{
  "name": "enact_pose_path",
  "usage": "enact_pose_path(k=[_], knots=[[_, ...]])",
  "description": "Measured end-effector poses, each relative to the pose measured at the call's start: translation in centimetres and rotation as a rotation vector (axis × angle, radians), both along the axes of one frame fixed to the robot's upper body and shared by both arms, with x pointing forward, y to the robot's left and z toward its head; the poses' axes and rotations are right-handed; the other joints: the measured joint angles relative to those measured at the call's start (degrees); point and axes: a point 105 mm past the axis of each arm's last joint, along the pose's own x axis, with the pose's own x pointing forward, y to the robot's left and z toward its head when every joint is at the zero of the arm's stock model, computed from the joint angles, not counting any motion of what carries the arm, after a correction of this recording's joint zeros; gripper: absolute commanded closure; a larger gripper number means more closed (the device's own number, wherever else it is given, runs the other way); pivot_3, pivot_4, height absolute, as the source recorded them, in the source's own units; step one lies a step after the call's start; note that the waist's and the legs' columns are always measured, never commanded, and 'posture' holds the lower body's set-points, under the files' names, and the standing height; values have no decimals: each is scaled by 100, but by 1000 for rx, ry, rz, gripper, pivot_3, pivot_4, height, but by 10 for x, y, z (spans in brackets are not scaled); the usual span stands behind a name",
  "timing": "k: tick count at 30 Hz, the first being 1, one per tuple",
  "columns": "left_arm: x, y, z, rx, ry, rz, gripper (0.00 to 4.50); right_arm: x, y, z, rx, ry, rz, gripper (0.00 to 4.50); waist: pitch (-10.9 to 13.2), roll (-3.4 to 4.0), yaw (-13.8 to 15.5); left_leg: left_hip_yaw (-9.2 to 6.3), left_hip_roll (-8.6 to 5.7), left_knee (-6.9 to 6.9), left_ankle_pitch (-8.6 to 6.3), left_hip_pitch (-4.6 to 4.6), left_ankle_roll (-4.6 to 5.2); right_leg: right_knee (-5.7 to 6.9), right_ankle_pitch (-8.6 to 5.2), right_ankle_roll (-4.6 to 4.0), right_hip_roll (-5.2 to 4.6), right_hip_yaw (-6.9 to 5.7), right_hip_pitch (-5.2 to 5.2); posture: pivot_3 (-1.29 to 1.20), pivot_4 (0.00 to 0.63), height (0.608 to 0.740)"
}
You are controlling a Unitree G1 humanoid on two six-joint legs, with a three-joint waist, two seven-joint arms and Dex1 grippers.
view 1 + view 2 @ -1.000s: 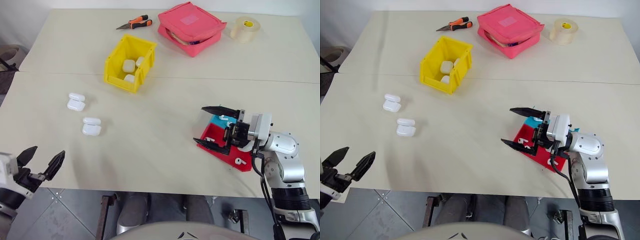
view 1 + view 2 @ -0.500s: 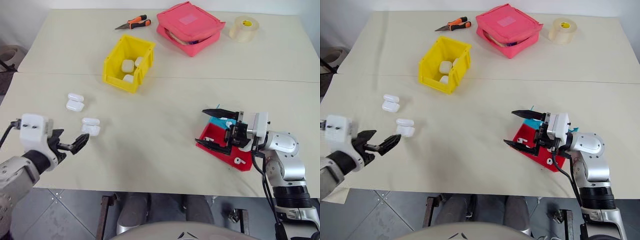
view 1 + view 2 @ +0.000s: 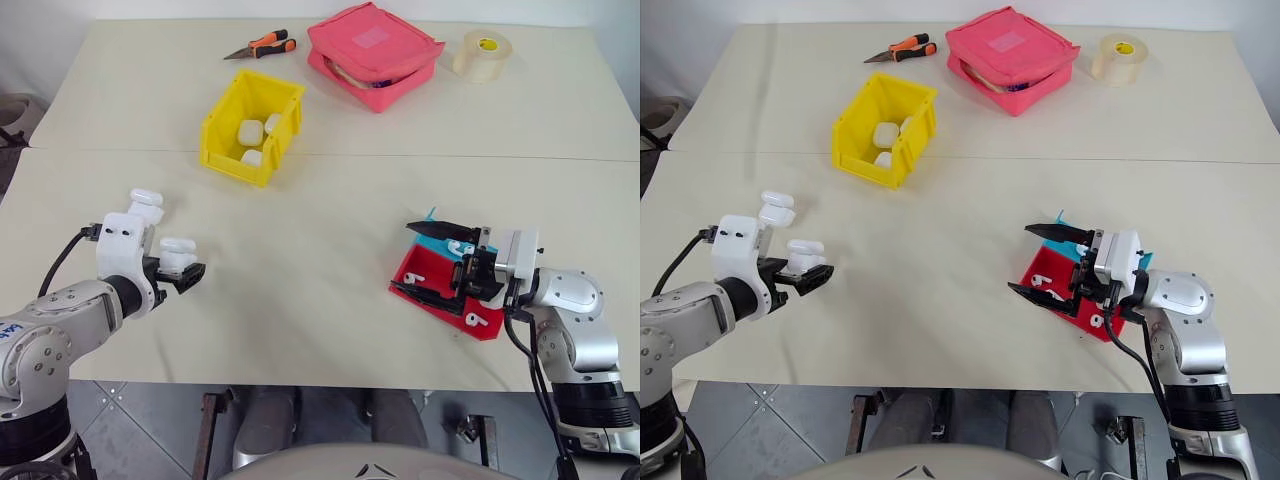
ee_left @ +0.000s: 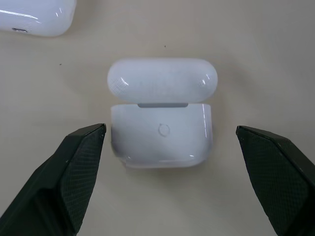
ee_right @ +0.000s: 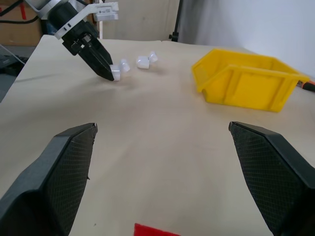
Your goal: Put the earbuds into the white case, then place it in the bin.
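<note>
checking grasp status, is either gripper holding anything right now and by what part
Nothing is held. The left gripper is open, its fingers apart on either side of an open white case. The right gripper is open over the red-and-blue tray.

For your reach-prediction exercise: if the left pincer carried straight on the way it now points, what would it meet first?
Probably the open white case, which lies between the spread fingers of the left pincer; how far ahead it lies is unclear.
</note>
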Motion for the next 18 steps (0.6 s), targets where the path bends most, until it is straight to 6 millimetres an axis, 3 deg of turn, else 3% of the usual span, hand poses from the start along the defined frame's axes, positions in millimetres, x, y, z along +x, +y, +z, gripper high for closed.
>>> enact_pose_path(k=[3,10,18], knots=[[4,-3,-2,6,12,-11,0,-2,-1,-1,3,9,-15,9,0,0,1,0,1,0,0,-1,-1,0,0,0,0,-1,-1,0,150,740],[6,0,-4,25,35,7,1691,-3,0,0,7,4,-27,0,0,0,-2,0,0,0,0,0,0,0,0,0,0,1,-1,0,150,740],[1,1,-5,-41,-2,1,1691,-1,1,3,3,-6,-18,0,0,0,-37,0,1,0,0,0,0,0,0,0,0,0,0,0,150,740]])
